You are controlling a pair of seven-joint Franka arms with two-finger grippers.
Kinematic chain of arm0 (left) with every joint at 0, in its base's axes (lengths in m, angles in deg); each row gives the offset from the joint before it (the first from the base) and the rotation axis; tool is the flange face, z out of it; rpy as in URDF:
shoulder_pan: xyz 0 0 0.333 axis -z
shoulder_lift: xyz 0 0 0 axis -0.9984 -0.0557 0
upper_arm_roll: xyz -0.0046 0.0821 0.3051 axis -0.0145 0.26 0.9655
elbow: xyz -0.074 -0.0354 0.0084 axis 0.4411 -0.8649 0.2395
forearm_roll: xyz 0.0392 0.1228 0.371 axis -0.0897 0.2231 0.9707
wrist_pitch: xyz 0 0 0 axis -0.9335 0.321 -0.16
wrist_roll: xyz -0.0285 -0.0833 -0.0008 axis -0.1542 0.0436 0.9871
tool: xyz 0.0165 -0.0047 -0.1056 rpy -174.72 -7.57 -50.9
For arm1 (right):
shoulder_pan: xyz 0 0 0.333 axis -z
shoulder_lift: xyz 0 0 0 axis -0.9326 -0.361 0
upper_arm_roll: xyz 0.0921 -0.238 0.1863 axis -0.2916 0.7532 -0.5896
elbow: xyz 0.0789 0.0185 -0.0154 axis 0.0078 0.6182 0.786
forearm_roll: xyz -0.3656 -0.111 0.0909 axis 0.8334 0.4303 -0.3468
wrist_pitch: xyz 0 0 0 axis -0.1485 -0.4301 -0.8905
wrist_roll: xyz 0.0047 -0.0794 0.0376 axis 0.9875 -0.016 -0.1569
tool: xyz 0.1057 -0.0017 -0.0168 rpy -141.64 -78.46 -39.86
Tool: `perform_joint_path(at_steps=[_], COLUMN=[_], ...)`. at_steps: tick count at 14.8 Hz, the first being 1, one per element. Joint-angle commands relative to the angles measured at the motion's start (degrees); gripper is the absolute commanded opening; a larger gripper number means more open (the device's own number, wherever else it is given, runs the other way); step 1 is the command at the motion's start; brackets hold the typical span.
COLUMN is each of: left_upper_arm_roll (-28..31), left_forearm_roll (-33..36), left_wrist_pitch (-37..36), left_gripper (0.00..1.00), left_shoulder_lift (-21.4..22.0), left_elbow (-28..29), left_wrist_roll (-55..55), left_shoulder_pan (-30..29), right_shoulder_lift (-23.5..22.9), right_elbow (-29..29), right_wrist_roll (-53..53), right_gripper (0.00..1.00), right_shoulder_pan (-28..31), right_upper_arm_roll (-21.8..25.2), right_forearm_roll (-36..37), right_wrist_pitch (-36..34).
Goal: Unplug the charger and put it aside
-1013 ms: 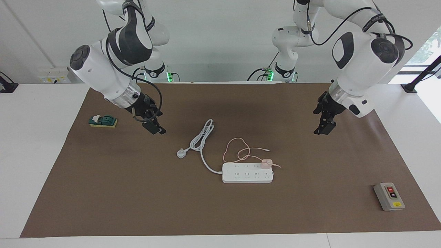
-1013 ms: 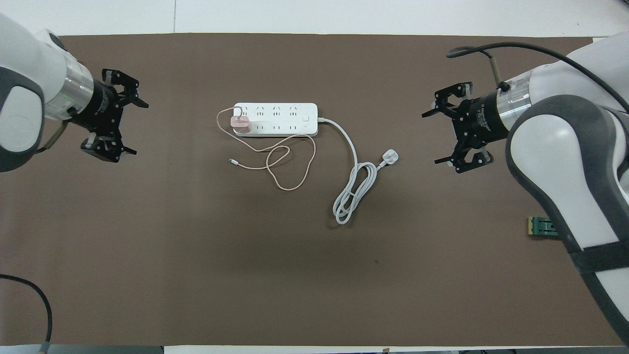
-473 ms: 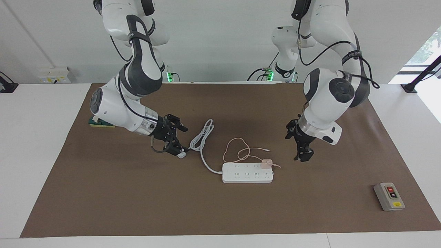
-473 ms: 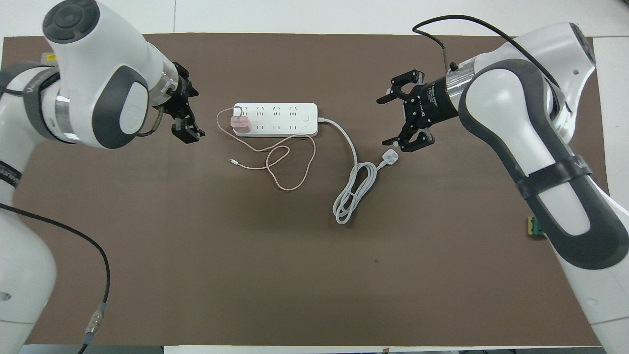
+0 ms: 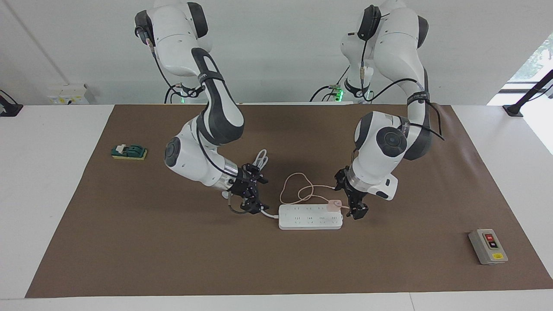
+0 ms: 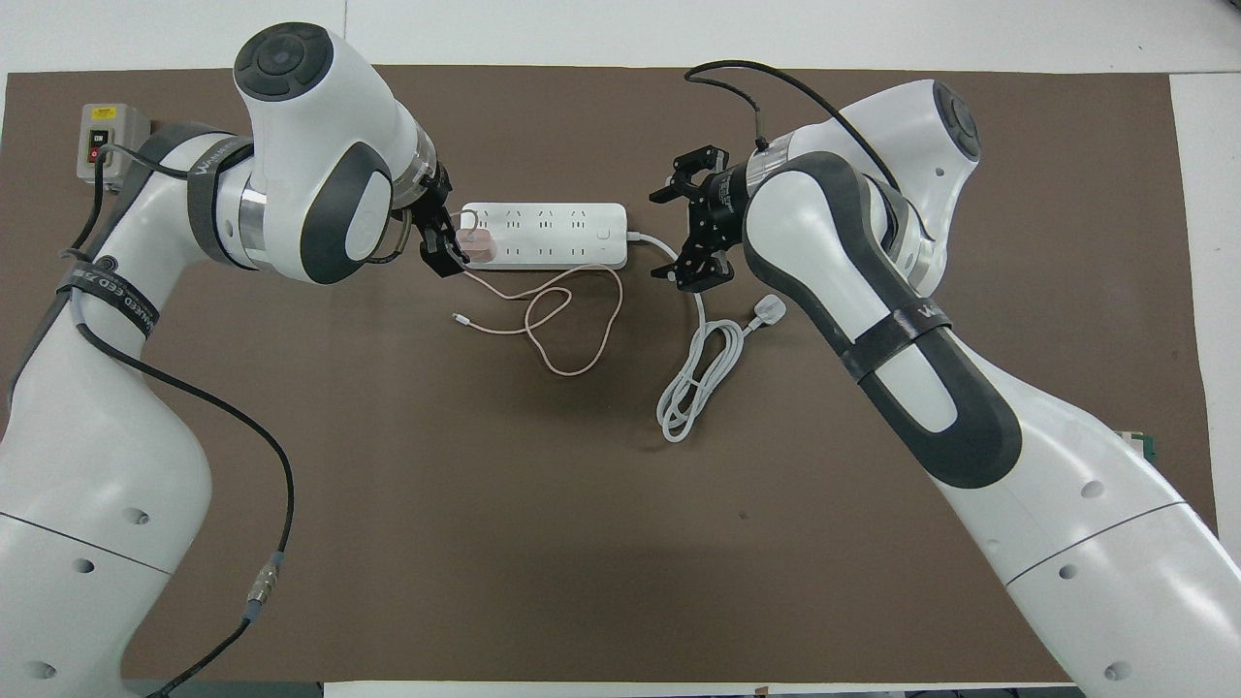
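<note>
The pale pink charger [image 5: 333, 204] [image 6: 477, 244] is plugged into the white power strip [image 5: 310, 218] [image 6: 543, 235] at the strip's end toward the left arm. Its thin pink cable [image 5: 298, 190] [image 6: 572, 320] loops on the mat nearer to the robots. My left gripper [image 5: 353, 206] [image 6: 452, 240] is open and low, right beside the charger and off that end of the strip. My right gripper [image 5: 259, 195] [image 6: 672, 236] is open at the strip's other end, over the spot where the white cord leaves it.
The strip's thick white cord [image 5: 252, 172] [image 6: 698, 378] lies coiled nearer to the robots, its plug [image 6: 771, 310] beside it. A grey switch box [image 5: 488, 246] [image 6: 102, 145] sits toward the left arm's end. A green block [image 5: 128, 151] sits toward the right arm's end.
Both arms have swung inward and down from the mat's two ends. The left gripper now sits beside the charger, the right gripper at the strip's cord end. Charger and strip have not moved.
</note>
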Motion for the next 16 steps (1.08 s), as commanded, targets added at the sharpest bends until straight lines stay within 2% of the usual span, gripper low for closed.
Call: perform_joint_path(at_steps=[1,4,7,12,16], left_upper_arm_roll=[0.88,0.88,0.88,0.97,0.97], left_forearm_roll=[1.19,2.86,2.86,3.04,3.65], left_wrist_pitch=[3.27,6.8,8.12,11.72,11.99], left_gripper=[1.0,1.0,1.0,1.0,1.0], left_shoulder_lift=[-1.37,-0.59,-0.41,1.44,1.44], left_elbow=[-0.44,3.86,4.83,10.72,10.81], left_wrist_roll=[2.81,3.87,3.96,3.96,3.96], left_shoulder_pan=[0.94,1.55,2.08,3.31,2.88], right_shoulder_lift=[-1.4,-4.38,-9.04,-10.46,-11.78], right_elbow=[-0.05,-1.54,-7.6,-7.43,-7.87], right_wrist_roll=[0.22,0.22,0.66,0.84,0.84], right_gripper=[0.96,0.96,0.96,0.96,0.96], right_shoulder_pan=[0.58,-0.12,-1.7,-4.34,-5.31], right_upper_arm_roll=[0.02,0.02,0.11,0.37,0.54], right_forearm_roll=[-2.65,-2.39,-1.95,-1.78,-1.42], right_wrist_pitch=[2.02,3.35,3.34,5.72,7.13])
